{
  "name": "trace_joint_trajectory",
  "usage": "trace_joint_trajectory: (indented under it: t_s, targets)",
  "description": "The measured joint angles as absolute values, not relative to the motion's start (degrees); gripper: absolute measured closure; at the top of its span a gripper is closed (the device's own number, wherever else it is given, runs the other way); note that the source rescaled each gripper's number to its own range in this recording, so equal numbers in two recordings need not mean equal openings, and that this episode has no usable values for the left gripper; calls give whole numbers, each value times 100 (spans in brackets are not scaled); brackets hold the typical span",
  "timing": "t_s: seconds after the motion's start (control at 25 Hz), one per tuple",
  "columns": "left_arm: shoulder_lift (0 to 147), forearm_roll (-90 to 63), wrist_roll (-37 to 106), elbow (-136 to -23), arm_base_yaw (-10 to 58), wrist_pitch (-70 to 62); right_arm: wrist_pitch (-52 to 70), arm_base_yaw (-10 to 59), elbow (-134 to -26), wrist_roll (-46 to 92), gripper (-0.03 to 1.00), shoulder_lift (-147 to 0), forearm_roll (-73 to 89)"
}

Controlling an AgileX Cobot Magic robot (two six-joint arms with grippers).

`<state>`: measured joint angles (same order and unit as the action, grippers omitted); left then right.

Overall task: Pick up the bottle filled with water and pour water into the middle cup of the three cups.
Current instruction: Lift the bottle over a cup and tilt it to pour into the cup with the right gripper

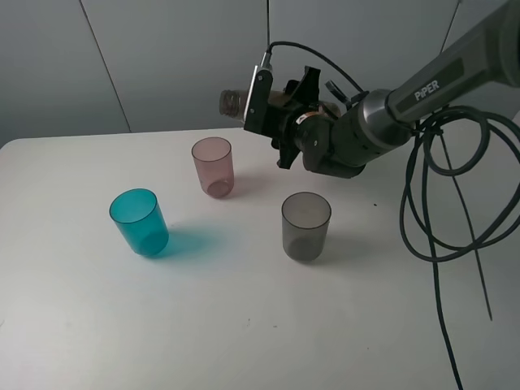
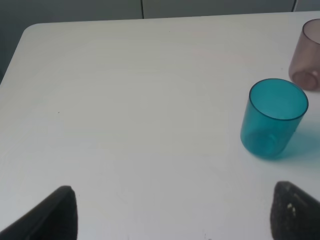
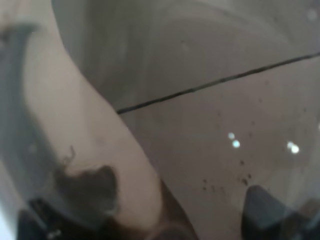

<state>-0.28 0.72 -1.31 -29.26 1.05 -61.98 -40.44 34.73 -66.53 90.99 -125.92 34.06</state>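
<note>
holding the bottle (image 1: 234,101) sideways near the middle cup (image 1: 213,166).

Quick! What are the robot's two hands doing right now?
Left gripper: open, holding nothing.
Right gripper: shut on the bottle, tipped sideways.

Grey right arm (image 1: 431,85) marked PIPER in white, black right gripper (image 1: 292,118), black camera bracket (image 1: 258,99), looping black cables (image 1: 431,195)

Open tabletop (image 1: 244,325) lies between the teal cup (image 1: 138,221), pink cup (image 1: 213,166) and grey cup (image 1: 306,225).
</note>
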Motion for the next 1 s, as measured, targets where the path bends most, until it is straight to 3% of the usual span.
trace_joint_trajectory:
  t_s: [0.36,1.0]
  targets:
    - [-28,72,-131,-2926,105,-6198,-4044,3473,-6653,9997,96,-12592,3406]
    - [-28,72,-131,-2926,105,-6198,-4044,3545,-6653,10116,96,-12592,3406]
